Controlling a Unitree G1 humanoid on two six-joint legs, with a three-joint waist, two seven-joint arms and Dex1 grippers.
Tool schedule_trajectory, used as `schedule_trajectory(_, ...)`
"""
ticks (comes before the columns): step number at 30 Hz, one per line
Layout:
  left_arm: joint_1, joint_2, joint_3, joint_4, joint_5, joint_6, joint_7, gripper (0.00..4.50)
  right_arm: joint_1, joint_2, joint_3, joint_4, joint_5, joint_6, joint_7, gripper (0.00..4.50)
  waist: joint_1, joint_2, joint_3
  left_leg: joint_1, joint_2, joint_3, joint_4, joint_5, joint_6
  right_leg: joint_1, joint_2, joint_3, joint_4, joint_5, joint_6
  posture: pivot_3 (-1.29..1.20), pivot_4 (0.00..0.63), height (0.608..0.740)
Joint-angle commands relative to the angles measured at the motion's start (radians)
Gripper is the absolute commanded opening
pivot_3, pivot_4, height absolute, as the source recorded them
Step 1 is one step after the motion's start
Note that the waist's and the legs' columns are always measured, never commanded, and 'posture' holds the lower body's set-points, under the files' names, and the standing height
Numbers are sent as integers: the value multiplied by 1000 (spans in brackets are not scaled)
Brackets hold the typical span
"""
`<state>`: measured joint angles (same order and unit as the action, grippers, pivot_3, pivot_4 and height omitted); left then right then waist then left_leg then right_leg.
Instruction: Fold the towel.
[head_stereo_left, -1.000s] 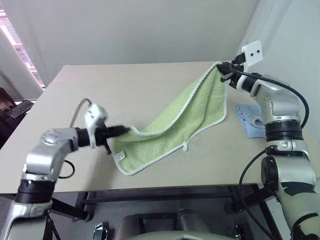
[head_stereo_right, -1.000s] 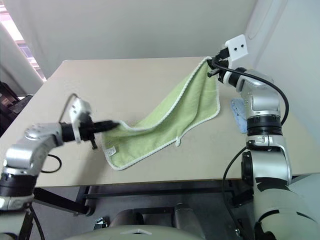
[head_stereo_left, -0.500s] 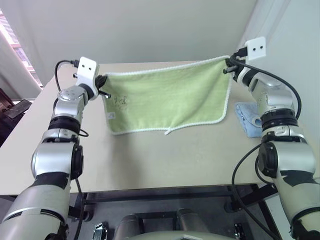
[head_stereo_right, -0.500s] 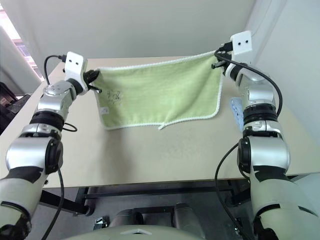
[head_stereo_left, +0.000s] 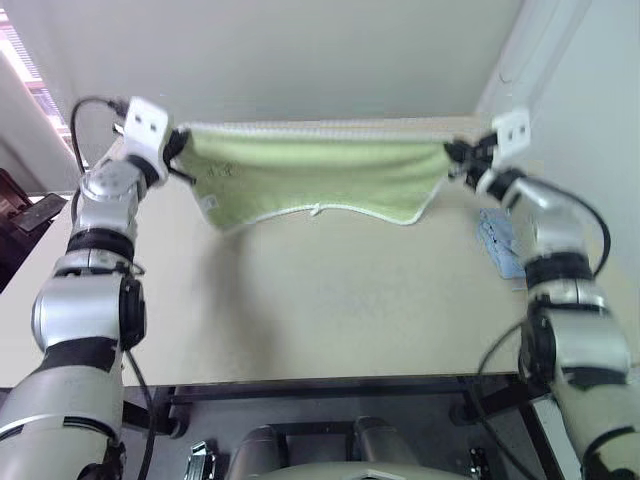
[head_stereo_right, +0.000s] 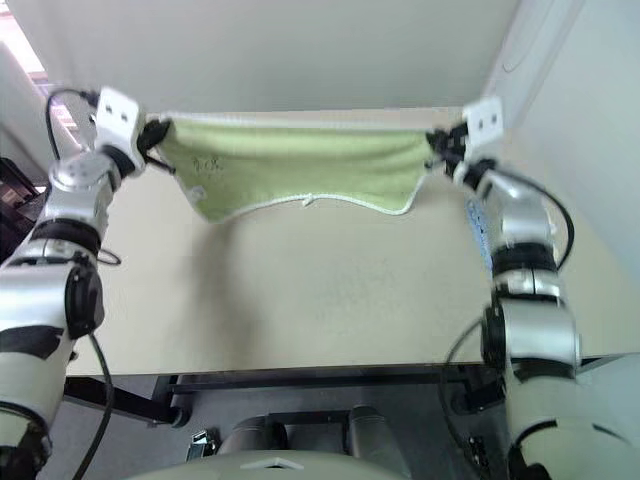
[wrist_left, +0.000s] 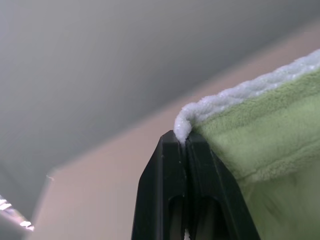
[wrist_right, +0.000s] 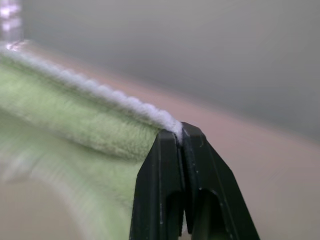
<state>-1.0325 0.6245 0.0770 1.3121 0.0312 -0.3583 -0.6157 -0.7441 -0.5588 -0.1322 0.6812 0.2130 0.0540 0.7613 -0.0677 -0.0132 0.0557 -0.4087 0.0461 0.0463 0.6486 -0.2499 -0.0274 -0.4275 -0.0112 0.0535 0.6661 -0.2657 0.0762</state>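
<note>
The light green terry towel with white edging (head_stereo_left: 320, 170) hangs stretched above the beige desk (head_stereo_left: 320, 310), its top corners clamped in the left tool (head_stereo_left: 180, 150) and right tool (head_stereo_left: 452, 158). Spreading step; next, I judge, lay it flat.

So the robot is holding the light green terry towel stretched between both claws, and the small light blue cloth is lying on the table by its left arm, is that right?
Not quite. The light green terry towel is stretched between the left claw and the right claw, but the small light blue cloth lies on the table by the right arm, not the left. The left eye view shows it.
</note>
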Motion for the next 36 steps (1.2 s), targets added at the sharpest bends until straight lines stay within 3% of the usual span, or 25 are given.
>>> schedule_trajectory(1,64,39,37,-59,-45,-50,-129,11,94,-62,-13,-277,53,71,72,0,-2,0,0,0,0,0,1,0,0,0,0,0,1,0,0,0,0,729)
schedule_trajectory(10,331,118,102,-284,-164,18,-392,11,400,-151,-39,-680,176,288,172,0,-1,-1,-1,7,2,0,3,0,0,6,1,0,3,0,-2,0,0,729)
schedule_trajectory(15,667,192,130,-691,-277,209,-549,11,596,-217,-127,-871,361,404,304,0,-1,-2,-1,7,2,2,3,0,0,6,0,1,3,0,-2,0,0,729)
schedule_trajectory(18,827,223,163,-855,-315,295,-550,11,679,-242,-147,-917,378,401,332,0,2,-4,-3,8,3,1,3,0,0,6,0,1,2,-1,-3,0,0,729)
schedule_trajectory(21,956,258,180,-966,-333,363,-572,11,769,-272,-148,-958,382,388,386,0,3,-6,-3,20,5,1,2,0,-1,18,0,1,0,-3,-7,0,0,729)
schedule_trajectory(25,1044,294,203,-1056,-359,424,-583,11,837,-299,-158,-984,385,377,430,0,0,-6,-3,33,7,2,0,-3,-5,24,-9,0,-3,-6,-3,0,0,729)
schedule_trajectory(28,1098,322,241,-1155,-405,507,-598,11,908,-335,-161,-994,355,338,482,0,-1,-6,-3,33,7,3,-3,-3,-5,25,-17,-7,-9,-6,-3,0,0,729)
schedule_trajectory(36,1106,320,257,-1174,-422,553,-576,11,852,-327,-152,-953,356,324,451,0,0,-7,-4,33,6,10,-11,-3,-5,22,-26,-12,-16,-3,-7,0,0,729)
